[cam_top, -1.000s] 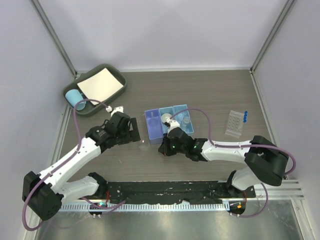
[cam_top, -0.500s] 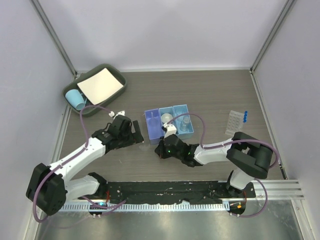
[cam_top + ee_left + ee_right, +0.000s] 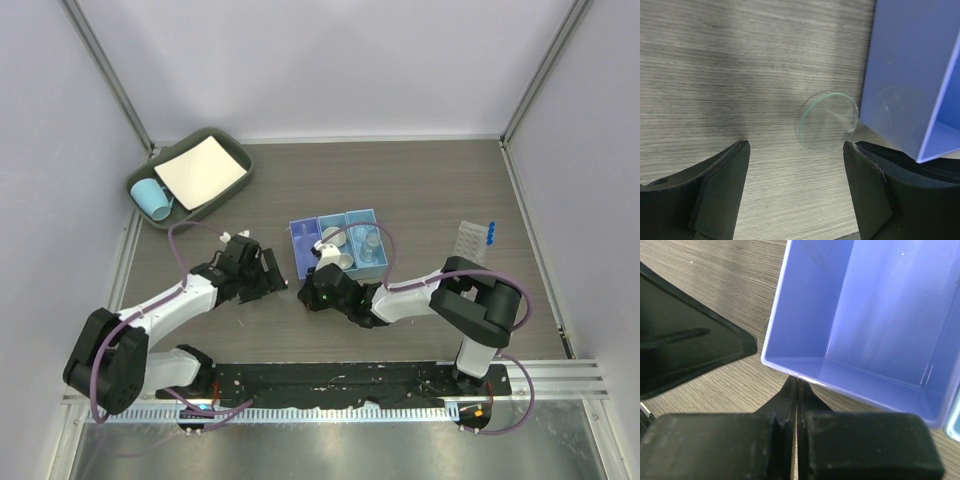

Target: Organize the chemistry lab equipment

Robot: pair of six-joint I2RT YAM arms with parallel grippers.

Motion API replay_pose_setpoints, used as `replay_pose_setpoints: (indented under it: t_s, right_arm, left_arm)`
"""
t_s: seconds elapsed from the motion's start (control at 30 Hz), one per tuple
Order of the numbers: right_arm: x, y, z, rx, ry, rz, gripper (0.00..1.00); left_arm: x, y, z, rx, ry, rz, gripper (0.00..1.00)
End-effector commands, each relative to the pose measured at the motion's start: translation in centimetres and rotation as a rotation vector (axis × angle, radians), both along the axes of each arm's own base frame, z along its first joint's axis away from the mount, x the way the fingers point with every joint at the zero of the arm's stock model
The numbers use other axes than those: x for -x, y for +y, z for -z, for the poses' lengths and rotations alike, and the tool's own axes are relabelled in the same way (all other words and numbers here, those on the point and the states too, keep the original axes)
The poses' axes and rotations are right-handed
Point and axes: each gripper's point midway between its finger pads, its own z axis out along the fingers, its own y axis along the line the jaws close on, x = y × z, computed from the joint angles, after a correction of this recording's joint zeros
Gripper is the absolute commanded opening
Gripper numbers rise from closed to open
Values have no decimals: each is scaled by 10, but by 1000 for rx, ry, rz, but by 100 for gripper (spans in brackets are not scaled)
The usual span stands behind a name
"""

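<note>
A clear round dish (image 3: 829, 121) lies flat on the table, touching the left wall of the light-blue divided box (image 3: 910, 75). My left gripper (image 3: 795, 150) is open and empty, its jaws spread just short of the dish; it also shows in the top view (image 3: 270, 275). My right gripper (image 3: 796, 382) is shut with nothing between its fingers, tips against the box's near-left corner (image 3: 790, 371); it also shows in the top view (image 3: 308, 295). The clear tube rack (image 3: 466, 250) with blue-capped tubes (image 3: 488, 233) lies at the right. Small clear labware (image 3: 370, 240) sits in the box (image 3: 303, 255).
A dark green tray (image 3: 225, 138) at the back left holds a white sheet (image 3: 200, 168) and a light-blue cup (image 3: 150, 198). The two grippers are close together at the box's near-left corner. A black finger of the left gripper (image 3: 685, 350) shows in the right wrist view.
My right gripper has slid left along the box's near side to its near-left corner. My left gripper has moved slightly nearer and right, toward the box.
</note>
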Motion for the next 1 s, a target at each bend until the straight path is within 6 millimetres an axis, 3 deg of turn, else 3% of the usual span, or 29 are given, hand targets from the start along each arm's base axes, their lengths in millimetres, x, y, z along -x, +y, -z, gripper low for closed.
replay_pose_setpoints:
  t_s: [0.0,0.77,0.97]
  right_arm:
    - [-8,20,-21,-79,-32,14,1]
    - [-15,24,-3,-53,-26,35,1]
    - [-14,25,1,-49,-19,35,1]
  left_arm:
    - [-1,-13,9,86,6,27,79]
    - [14,-9,29,133,41,38,73]
    - [16,-11,40,140,59,45,62]
